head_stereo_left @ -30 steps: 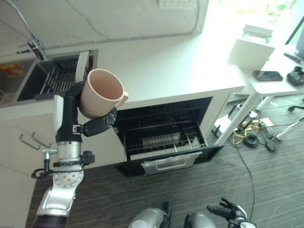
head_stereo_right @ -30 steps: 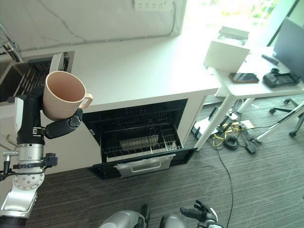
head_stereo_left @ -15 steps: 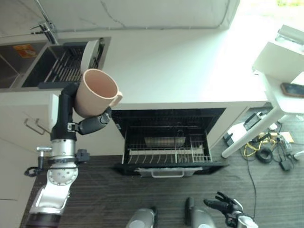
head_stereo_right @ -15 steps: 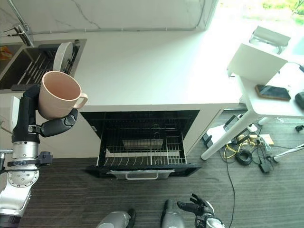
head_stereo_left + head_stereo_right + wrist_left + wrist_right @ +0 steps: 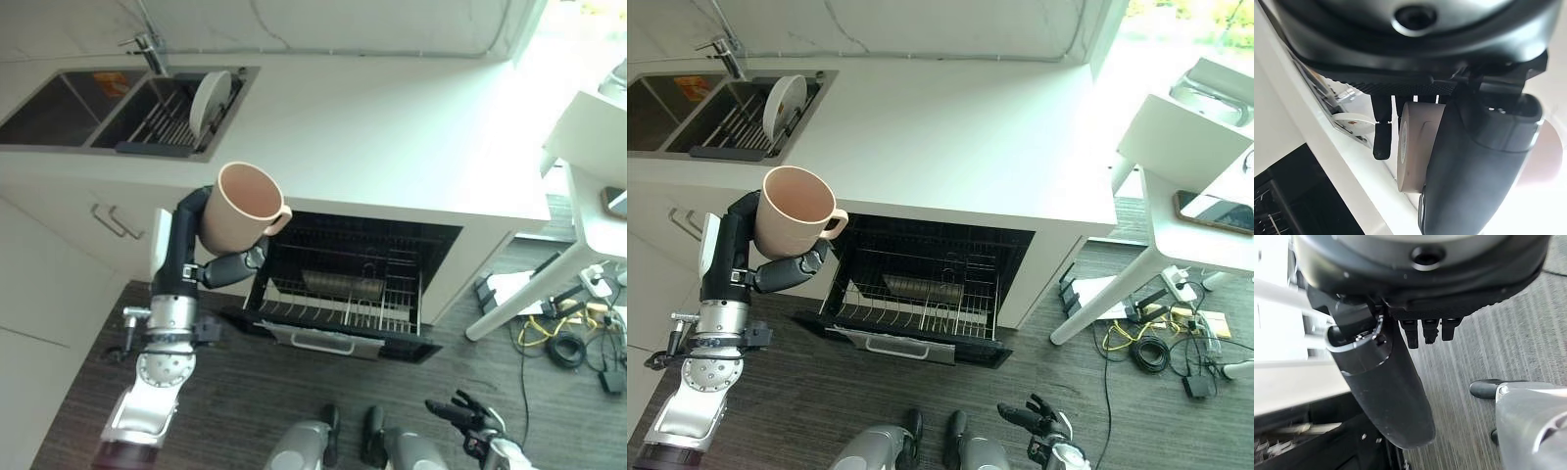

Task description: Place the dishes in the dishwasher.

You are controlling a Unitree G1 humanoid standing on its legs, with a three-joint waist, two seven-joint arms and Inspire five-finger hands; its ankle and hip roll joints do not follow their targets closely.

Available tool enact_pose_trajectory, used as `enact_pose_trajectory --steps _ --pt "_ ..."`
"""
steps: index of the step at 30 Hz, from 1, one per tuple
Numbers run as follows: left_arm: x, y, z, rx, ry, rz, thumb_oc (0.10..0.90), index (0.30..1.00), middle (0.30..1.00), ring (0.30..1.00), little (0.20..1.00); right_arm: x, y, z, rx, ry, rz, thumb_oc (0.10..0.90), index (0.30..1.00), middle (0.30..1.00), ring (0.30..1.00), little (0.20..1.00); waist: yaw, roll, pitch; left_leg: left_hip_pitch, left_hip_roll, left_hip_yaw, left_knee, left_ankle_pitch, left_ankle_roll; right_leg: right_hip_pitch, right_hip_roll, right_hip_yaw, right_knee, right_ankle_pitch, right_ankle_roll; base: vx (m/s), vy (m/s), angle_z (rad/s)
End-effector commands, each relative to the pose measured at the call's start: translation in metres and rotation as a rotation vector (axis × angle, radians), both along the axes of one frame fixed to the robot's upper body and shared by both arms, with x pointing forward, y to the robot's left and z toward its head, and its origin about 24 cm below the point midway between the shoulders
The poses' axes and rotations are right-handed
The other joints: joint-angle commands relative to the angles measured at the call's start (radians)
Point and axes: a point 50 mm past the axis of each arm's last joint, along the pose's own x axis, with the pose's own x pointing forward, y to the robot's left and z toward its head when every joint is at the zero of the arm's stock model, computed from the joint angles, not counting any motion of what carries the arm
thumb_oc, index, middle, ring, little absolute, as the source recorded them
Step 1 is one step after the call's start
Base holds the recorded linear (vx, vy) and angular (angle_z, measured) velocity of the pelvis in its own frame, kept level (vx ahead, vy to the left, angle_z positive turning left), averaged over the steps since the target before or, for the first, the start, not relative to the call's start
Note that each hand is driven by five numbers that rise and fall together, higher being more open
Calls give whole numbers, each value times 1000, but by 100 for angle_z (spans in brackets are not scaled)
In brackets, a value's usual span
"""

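Your left hand [image 5: 223, 266] has its fingers curled around the pink mug [image 5: 241, 207], held up in front of the worktop [image 5: 392, 147], beside the open dishwasher [image 5: 343, 294]. The rack seems almost empty, so loading remains. Your right hand [image 5: 460, 416] hangs low, fingers spread.

Sink [image 5: 69, 98] left of open dishwasher [image 5: 343, 294] under counter [image 5: 392, 137].
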Motion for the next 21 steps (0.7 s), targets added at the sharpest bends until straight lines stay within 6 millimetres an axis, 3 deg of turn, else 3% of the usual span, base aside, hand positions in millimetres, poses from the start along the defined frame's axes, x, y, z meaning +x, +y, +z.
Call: enact_pose_trajectory --steps 1,3,6,12,15,16,19,21 --pt "-5 2 76 -1 -382 -2 400 300 300 300 300 -9 -12 3 -42 -10 12 800 900 900 900 900 -46 -4 -51 -19 53 -10 50 -89 -74 91 -105 14 -171 40 45 63 -386 29" --pt "-5 5 72 -13 -369 5 400 300 300 300 300 -5 -9 3 -38 -27 38 800 900 900 900 900 -42 -24 -60 -34 89 42 50 -89 -97 80 -109 23 -171 -22 42 -9 -371 17" --pt "-8 1 67 -69 -345 -34 400 300 300 300 300 11 -16 16 -79 -157 -27 800 900 900 900 900 -34 -41 -90 -56 128 90 50 -72 -134 62 -120 13 -171 -58 40 -37 -192 -5" --pt "-6 2 55 -222 -280 -104 400 300 300 300 300 28 -31 45 -160 -385 -162 800 900 900 900 900 -70 -42 -116 -35 143 122 50 -85 -138 75 -114 33 -171 -66 34 0 -15 -27" --pt "-3 0 43 -296 -237 -143 400 300 300 300 300 39 -36 69 -213 -566 -213 800 900 900 900 900 -95 -45 -123 -14 152 142 50 -93 -139 84 -117 34 -171 -67 35 5 15 -6" --pt "-1 -3 33 -346 -205 -166 400 300 300 300 300 47 -39 88 -266 -669 -230 800 900 900 900 900 -108 -49 -130 1 151 151 50 -103 -137 88 -118 43 -171 -66 38 41 22 -17" --pt "0 -6 26 -393 -189 -178 400 300 300 300 300 56 -37 110 -329 -780 -225 800 900 900 900 900 -121 -51 -134 11 146 152 50 -110 -130 87 -115 60 -171 -64 39 2 14 -20" --pt "0 -9 19 -452 -182 -185 400 300 300 300 300 65 -32 135 -394 -910 -212 800 900 900 900 900 -132 -54 -137 18 146 158 50 -113 -127 85 -114 68 -171 -62 40 0 17 -20"
